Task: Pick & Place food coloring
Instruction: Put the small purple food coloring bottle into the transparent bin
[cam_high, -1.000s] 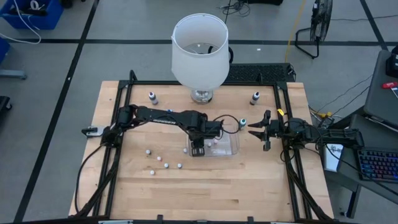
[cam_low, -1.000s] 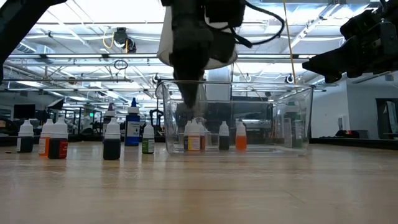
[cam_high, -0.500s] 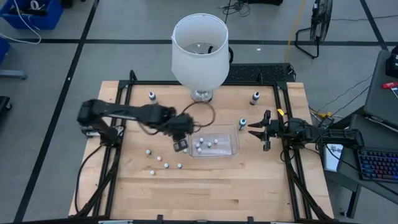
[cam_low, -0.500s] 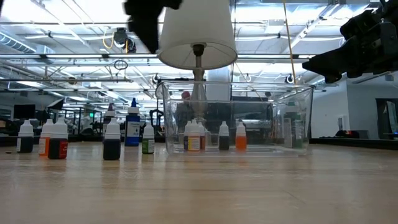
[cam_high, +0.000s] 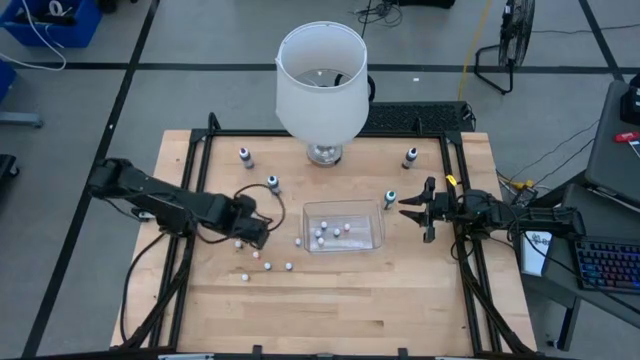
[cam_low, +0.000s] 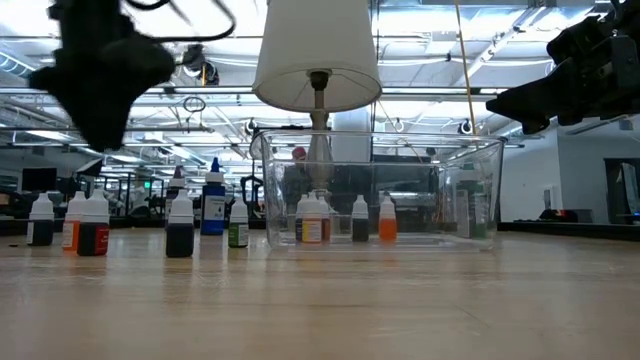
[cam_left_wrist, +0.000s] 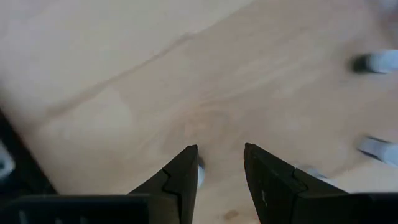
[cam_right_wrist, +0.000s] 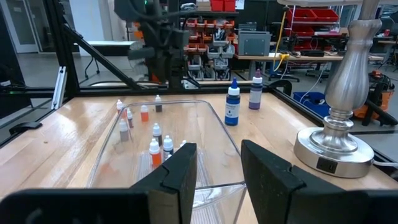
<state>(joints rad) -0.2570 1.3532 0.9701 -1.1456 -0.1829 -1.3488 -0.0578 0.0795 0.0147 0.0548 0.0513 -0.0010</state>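
Note:
The food coloring bottles are tiny, with white caps. Several stand inside the clear tub (cam_high: 343, 226), seen as orange and dark bodies (cam_low: 360, 218). Several more stand loose on the table left of the tub (cam_high: 262, 258), (cam_low: 90, 225). My left gripper (cam_high: 255, 232) hovers open above these loose bottles, blurred in the low view (cam_low: 100, 100). A white cap (cam_left_wrist: 200, 175) shows beside one finger in the left wrist view. My right gripper (cam_high: 415, 210) waits open at the tub's right end, off the table, looking along the tub (cam_right_wrist: 168, 143).
A white-shaded lamp (cam_high: 320, 80) stands at the far edge, its metal base (cam_right_wrist: 336, 149) near the tub. Larger bottles stand apart: one blue (cam_right_wrist: 232, 102), one purple (cam_right_wrist: 255, 90), and others (cam_high: 246, 155), (cam_high: 272, 183), (cam_high: 390, 198). Bare wood lies toward the near edge.
My left gripper has risen out of the tub and swung quickly toward the table's left, ending over the loose bottles. The arm has folded back leftward. The tub, the bottles and my right arm have stayed put.

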